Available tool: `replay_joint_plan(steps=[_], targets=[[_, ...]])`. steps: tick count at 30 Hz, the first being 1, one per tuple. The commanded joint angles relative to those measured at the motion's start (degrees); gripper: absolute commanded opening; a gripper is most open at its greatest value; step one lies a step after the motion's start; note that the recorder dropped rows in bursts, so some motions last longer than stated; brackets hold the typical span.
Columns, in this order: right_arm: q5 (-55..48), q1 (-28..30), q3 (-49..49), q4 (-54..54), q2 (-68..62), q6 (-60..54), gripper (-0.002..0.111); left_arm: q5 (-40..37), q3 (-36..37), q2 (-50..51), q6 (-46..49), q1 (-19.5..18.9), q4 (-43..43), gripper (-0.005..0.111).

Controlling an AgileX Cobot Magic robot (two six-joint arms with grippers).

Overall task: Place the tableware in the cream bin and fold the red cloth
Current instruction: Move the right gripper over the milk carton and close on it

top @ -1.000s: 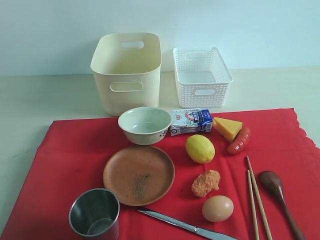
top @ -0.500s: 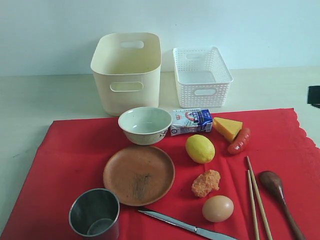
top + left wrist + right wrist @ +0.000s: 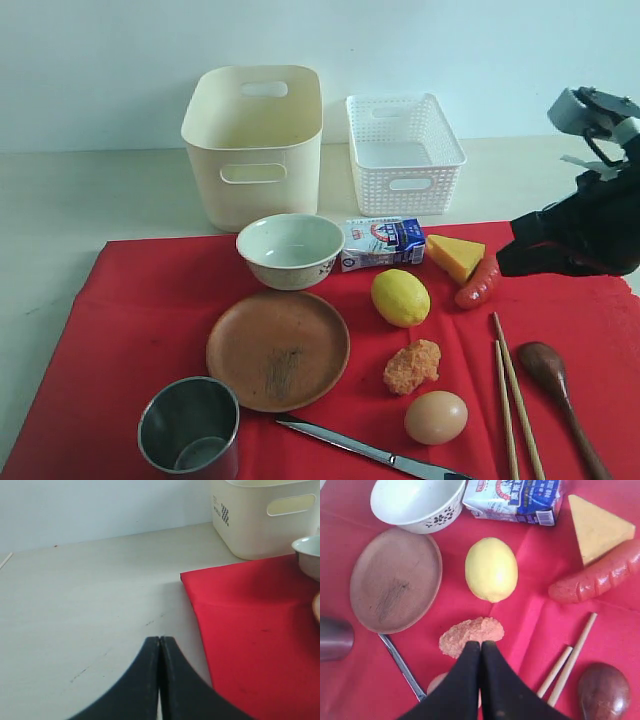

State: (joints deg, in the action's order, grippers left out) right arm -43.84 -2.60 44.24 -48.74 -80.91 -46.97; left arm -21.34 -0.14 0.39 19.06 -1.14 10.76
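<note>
**Closed hands, crowded cloth**

Your right hand [image 3: 480,646] is hovering pressed together above the right part of the cloth; your left hand [image 3: 159,641], likewise, beside the red cloth [image 3: 250,630]. The tableware [image 3: 278,348] is lying on it, before the cream bin [image 3: 254,145]. Descending unopened risks scattering chopsticks [image 3: 516,395].

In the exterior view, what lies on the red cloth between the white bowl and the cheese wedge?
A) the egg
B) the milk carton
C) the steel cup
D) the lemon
B: the milk carton lies just right of the white bowl and just left of the cheese wedge.
</note>
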Motion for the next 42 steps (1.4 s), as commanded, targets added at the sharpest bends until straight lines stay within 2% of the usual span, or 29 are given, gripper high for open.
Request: replay_joint_plan(steps=[1, 13, 24, 36, 39, 42], targets=[[-1.9, 0.0, 3.4, -0.4, -4.9, -1.3, 0.011, 0.1, 0.1, -0.4, 0.2, 0.2, 0.3, 0.000], [-9.4, -1.5, 12.2, -2.8, -13.9, -0.9, 0.040, 0.1, 0.1, -0.4, 0.2, 0.2, 0.3, 0.000], [-5.6, -10.3, 17.8, 1.0, -18.3, 2.5, 0.043, 0.1, 0.1, -0.4, 0.2, 0.2, 0.3, 0.000], [0.6, -12.0, 23.8, 20.8, -23.3, 8.2, 0.043, 0.1, 0.1, -0.4, 0.2, 0.2, 0.3, 0.000], [0.7, -12.0, 26.4, 23.5, -25.5, 8.2, 0.053, 0.1, 0.1, -0.4, 0.2, 0.2, 0.3, 0.000], [0.0, -12.0, 29.9, 24.0, -28.0, 7.4, 0.070, 0.1, 0.1, -0.4, 0.2, 0.2, 0.3, 0.000]])
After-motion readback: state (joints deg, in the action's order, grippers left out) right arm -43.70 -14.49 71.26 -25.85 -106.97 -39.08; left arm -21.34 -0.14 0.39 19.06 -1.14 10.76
